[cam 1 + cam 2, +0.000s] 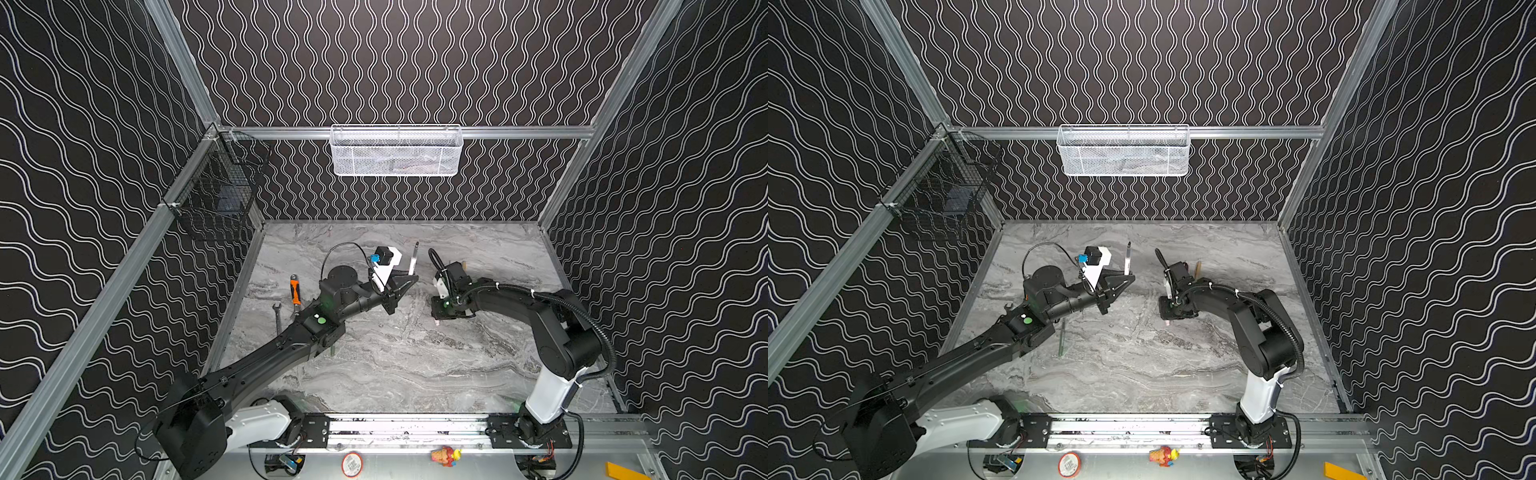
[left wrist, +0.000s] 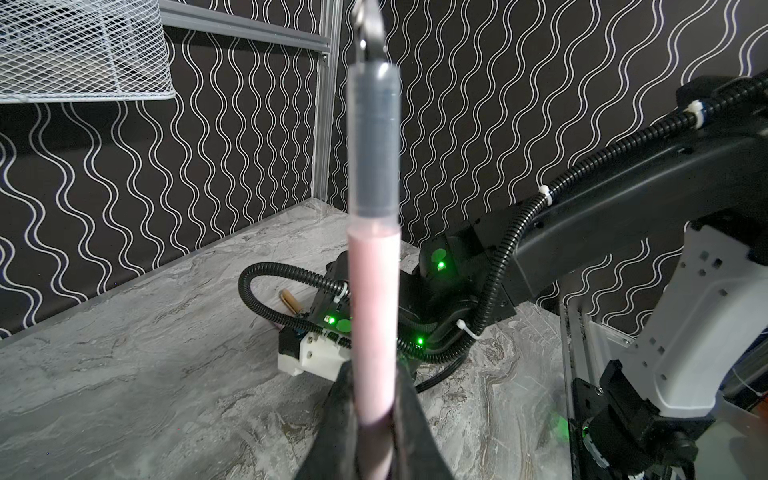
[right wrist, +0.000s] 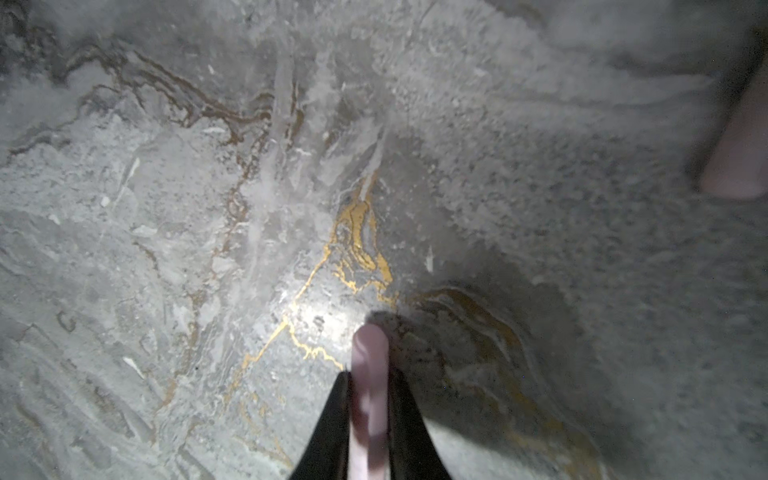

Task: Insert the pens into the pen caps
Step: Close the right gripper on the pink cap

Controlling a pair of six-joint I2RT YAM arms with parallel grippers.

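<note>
Pale pink pen [image 2: 374,291] stands upright in the left gripper [image 2: 374,370], whose fingers are pressed against both sides of the barrel, above the middle of the grey marble table [image 1: 395,365]. The dark tip points up. In the left wrist view the tip is blurred and cut off by the frame edge, and the lower end is hidden between the fingers. The right gripper [image 3: 368,376] is low over the table, its fingers closed narrowly on a pale pink cap [image 3: 370,345] whose rounded end projects toward the surface. Contact with the table cannot be determined. In both top views this gripper is hidden beneath its own wrist. A second pink object [image 3: 735,162] sits at the edge of the right wrist view, blurred and cut off, and cannot be told as pen or cap. A tan tube [image 2: 293,301] lies just behind the right wrist, partly hidden by the cable hose, and is likewise undetermined. The dark green pen [image 1: 1062,340] lies on the table beside the left arm, its far end covered by the arm. An orange-handled tool [image 1: 295,291] and a wrench [image 1: 277,316] lie at the table's left side, partly covered by the same arm. A round red-rimmed label [image 1: 352,464] below the front rail carries print too small to read.
</note>
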